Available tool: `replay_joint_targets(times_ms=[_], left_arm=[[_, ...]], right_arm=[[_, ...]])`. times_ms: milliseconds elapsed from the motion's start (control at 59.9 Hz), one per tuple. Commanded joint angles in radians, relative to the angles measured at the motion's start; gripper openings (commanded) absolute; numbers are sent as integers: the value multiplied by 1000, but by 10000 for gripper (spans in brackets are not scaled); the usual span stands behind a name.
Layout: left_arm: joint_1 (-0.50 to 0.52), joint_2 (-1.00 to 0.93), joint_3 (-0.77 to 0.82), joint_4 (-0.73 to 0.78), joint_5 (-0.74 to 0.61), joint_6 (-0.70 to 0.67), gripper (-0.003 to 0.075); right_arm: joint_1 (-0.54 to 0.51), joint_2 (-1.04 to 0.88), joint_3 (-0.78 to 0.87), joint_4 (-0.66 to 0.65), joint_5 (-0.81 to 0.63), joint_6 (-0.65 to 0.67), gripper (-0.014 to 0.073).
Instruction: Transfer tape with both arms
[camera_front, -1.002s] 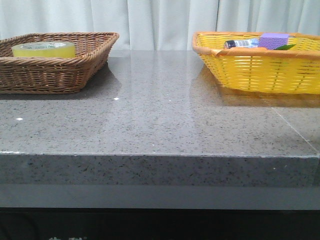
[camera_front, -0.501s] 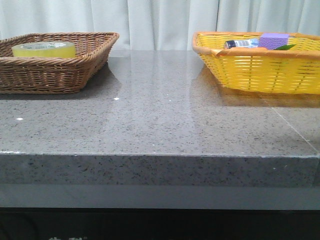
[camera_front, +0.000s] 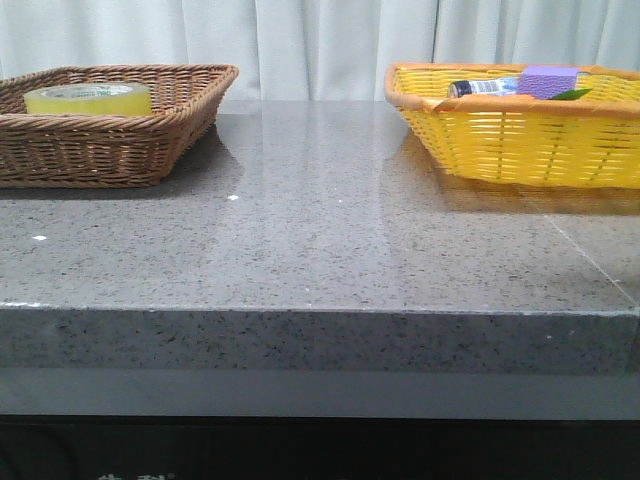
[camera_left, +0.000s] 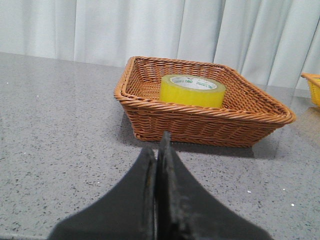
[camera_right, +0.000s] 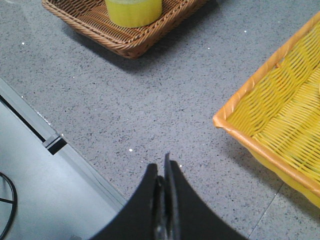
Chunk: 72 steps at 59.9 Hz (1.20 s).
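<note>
The pale yellow tape roll (camera_front: 88, 98) lies flat in the brown wicker basket (camera_front: 110, 150) at the table's far left. It also shows in the left wrist view (camera_left: 192, 90) and, cut off by the frame edge, in the right wrist view (camera_right: 133, 11). My left gripper (camera_left: 157, 150) is shut and empty, low over the grey table, a short way in front of the brown basket (camera_left: 200, 125). My right gripper (camera_right: 163, 167) is shut and empty, above the table near its front edge. Neither arm shows in the front view.
A yellow wicker basket (camera_front: 520, 140) at the far right holds a purple block (camera_front: 547, 80), a bottle (camera_front: 480, 88) and something green; its corner (camera_right: 260, 135) shows in the right wrist view. White curtains hang behind. The table's front edge (camera_right: 65, 150) lies by the right gripper.
</note>
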<state>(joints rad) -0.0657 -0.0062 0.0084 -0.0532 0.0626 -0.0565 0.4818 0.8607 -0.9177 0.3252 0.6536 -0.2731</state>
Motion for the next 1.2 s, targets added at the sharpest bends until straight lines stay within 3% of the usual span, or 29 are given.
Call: replay_joint_targets(times_ms=[0, 284, 367, 618, 751, 918, 1185], left_arm=[[3, -18, 40, -8, -84, -11, -20], [3, -18, 40, -8, -84, -11, -20], [3, -18, 40, -8, -84, -11, -20], [3, -18, 40, -8, -84, -11, -20], [3, -18, 40, -8, -84, -11, -20], [3, -18, 40, -8, -84, -11, -20], [3, -18, 40, -8, -84, -11, -20]], right_arm=[[-5, -2, -26, 9, -63, -5, -69], [0, -5, -22, 14, -60, -5, -69], [-46, -58, 10, -17, -118, -13, -69], [-330, -404, 330, -15, -419, -13, -69], [-439, -602, 535, 8, -507, -13, -69], [-488, -773, 720, 48, -563, -13, -69], [-490, -879, 891, 59, -679, -13, -69]])
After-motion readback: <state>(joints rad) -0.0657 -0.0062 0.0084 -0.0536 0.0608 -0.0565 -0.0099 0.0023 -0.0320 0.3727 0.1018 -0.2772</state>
